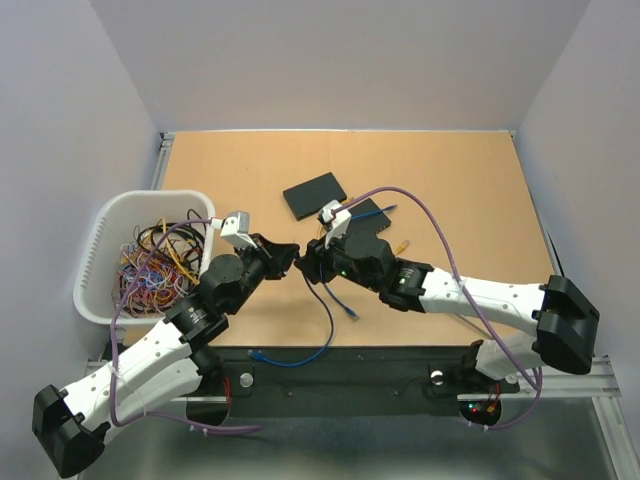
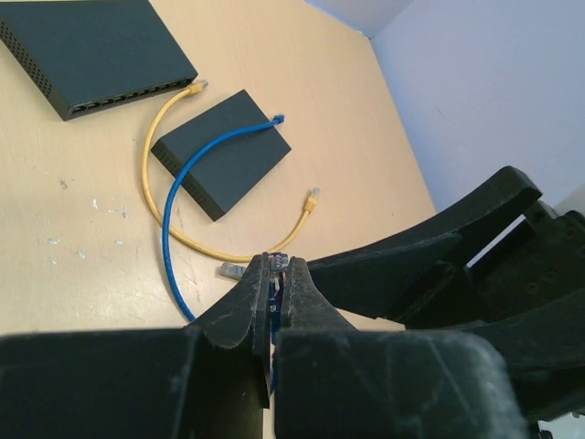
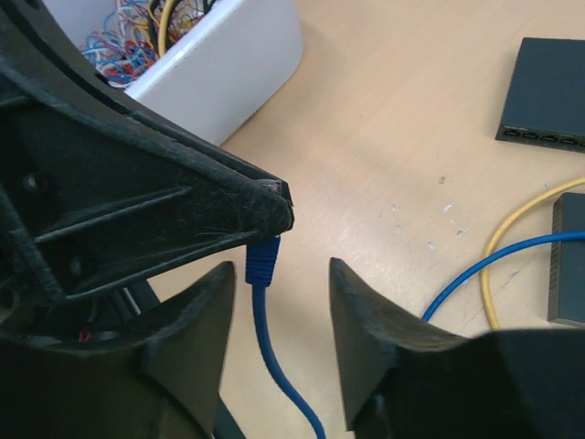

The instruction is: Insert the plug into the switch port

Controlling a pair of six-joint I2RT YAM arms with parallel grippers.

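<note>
One blue cable [image 3: 259, 315], left hand [image 2: 277, 267] clamped on its plug end, right hand [image 3: 281, 270] apart astride it.

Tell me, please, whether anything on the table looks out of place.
A blue cable lies draped over the small switch, its plug resting on top instead of in a port. A yellow cable sprawls loose beside it.

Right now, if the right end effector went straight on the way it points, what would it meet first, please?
Probably the blue network cable, whose plug end hangs between the right end effector's open fingers from the shut left end effector; depth is unclear.
</note>
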